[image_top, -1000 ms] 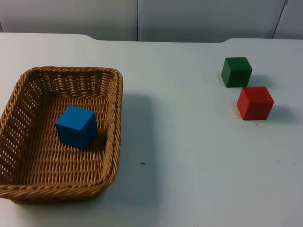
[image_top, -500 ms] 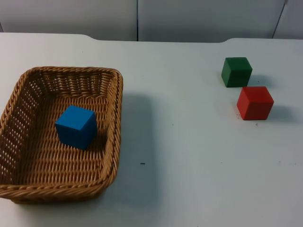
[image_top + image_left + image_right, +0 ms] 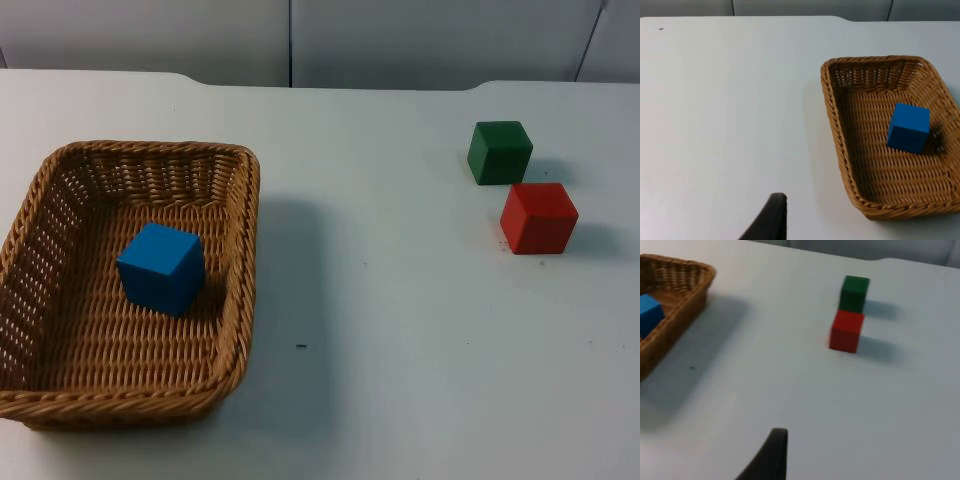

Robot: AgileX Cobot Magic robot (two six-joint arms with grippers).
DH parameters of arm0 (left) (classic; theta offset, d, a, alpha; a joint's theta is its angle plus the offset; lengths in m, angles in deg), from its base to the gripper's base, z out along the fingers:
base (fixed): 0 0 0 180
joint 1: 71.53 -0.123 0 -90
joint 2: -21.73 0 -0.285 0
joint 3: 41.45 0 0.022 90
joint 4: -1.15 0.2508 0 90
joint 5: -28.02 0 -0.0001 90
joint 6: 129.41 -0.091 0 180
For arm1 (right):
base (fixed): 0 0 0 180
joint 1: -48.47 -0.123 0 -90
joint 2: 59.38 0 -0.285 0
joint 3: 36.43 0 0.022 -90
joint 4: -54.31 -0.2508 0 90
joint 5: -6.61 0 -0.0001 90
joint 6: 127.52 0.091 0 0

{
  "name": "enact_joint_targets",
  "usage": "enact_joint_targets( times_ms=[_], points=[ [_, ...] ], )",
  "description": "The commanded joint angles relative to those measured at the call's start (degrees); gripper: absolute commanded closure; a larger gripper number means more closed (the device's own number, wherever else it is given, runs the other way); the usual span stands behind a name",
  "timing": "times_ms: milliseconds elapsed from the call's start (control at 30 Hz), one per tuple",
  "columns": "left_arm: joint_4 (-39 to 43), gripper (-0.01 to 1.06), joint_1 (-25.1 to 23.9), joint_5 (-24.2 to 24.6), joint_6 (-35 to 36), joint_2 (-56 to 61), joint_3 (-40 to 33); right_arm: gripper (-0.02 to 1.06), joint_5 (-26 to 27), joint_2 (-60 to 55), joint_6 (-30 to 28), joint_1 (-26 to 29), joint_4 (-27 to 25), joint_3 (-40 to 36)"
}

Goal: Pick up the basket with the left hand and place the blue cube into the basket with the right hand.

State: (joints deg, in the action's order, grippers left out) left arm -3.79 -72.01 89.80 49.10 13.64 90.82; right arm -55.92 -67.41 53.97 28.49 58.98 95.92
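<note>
A brown wicker basket (image 3: 250, 200) rests on the white table at the left. The blue cube (image 3: 161, 267) lies inside it on the woven floor. In the left wrist view the basket (image 3: 832, 115) and the blue cube (image 3: 908, 127) appear again; my left gripper (image 3: 771, 220) hangs over bare table, well apart from the basket's rim. My right gripper (image 3: 771, 455) is over the table between the basket (image 3: 685, 275) and the other cubes, touching nothing. The blue cube (image 3: 647, 315) peeks over the basket's rim there.
A green cube (image 3: 499, 151) and a red cube (image 3: 538, 217) stand close together at the right, also seen from the right wrist as green cube (image 3: 855, 292) and red cube (image 3: 846, 330). The grey partition wall (image 3: 400, 40) closes the far edge.
</note>
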Motion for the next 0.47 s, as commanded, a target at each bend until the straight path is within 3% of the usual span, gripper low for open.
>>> enact_joint_targets(
  times_ms=[0, 267, 433],
  points=[
    [-0.3, 0.00, 0.1, -0.3, 0.2, 0.3, 0.0, 0.03, 0.8, 0.2, -0.2, 4.5, 0.1, -0.5],
    [-0.3, 0.00, 0.1, -0.3, 0.2, 0.3, 0.0, 0.03, 0.8, 0.2, -0.2, 18.6, 0.1, -0.5],
    [-0.3, 0.00, 0.1, -0.3, 0.2, 0.3, 0.0, 0.03, 0.8, 0.2, -0.2, 22.5, 0.1, -0.5]
  ],
)
